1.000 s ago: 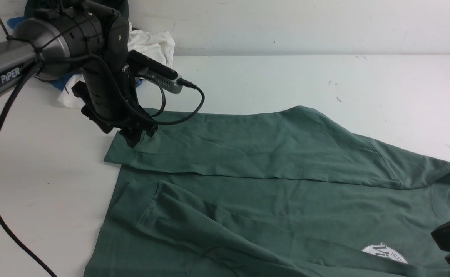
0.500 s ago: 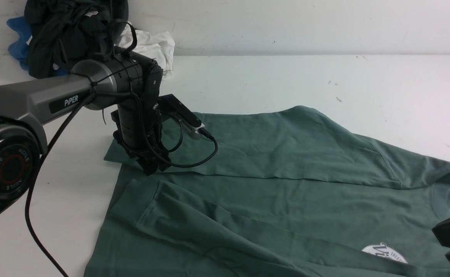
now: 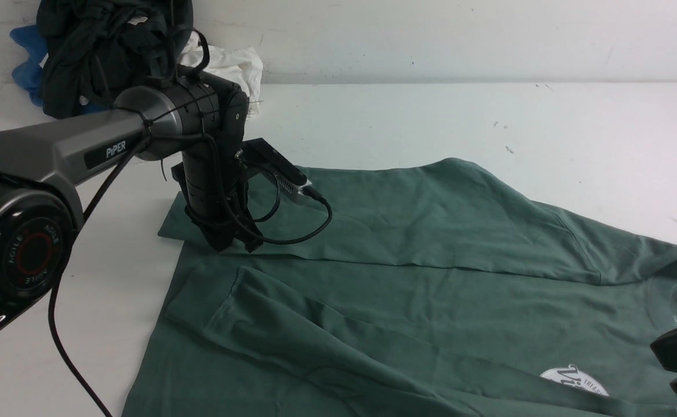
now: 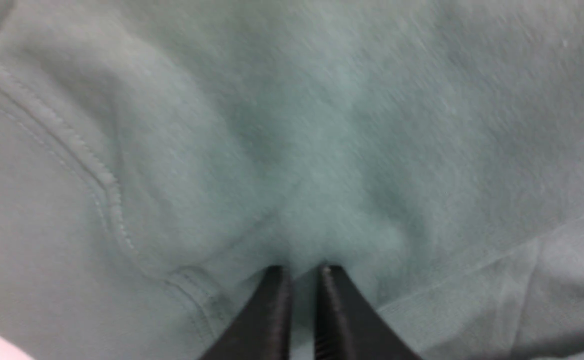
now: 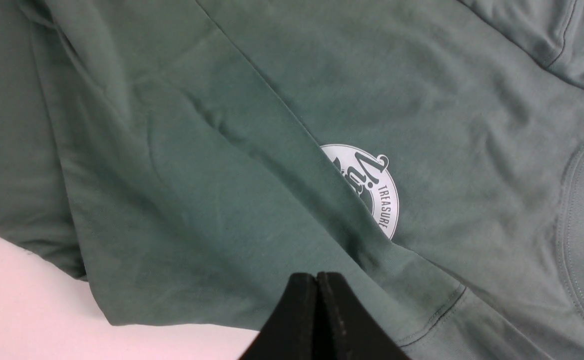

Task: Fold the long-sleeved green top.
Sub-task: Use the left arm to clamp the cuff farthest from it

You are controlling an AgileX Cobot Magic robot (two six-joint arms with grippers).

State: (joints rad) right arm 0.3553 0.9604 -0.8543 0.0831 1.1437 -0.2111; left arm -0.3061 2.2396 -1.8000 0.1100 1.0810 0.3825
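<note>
Green long-sleeved top [image 3: 431, 278] lies spread on the white table [image 3: 431, 116] with both sleeves laid across the body, and the left gripper [image 3: 235, 246] is now closing on it at the cuff end of the far sleeve [image 3: 373, 231]. A second ago that gripper hung with its jaws apart over the sleeve's outer edge. It has since come down onto the sleeve's inner edge, and the jaws are drawing together on the cloth. In the left wrist view the fingertips [image 4: 272, 300] stand almost touching, with a small pucker of green jersey gathered right at them and the stitched cuff seam [image 4: 107, 185] just to one side. The cloth around the tips has barely shifted, so nothing looks lifted yet. The right gripper [image 5: 316, 275] has not moved: its jaws are pressed together on nothing, and it is held above the top near the round white logo [image 5: 371, 190]. My reading is that the grasp is still being made and folding this end over cannot begin yet. How many layers the pinch may catch I cannot tell.
</note>
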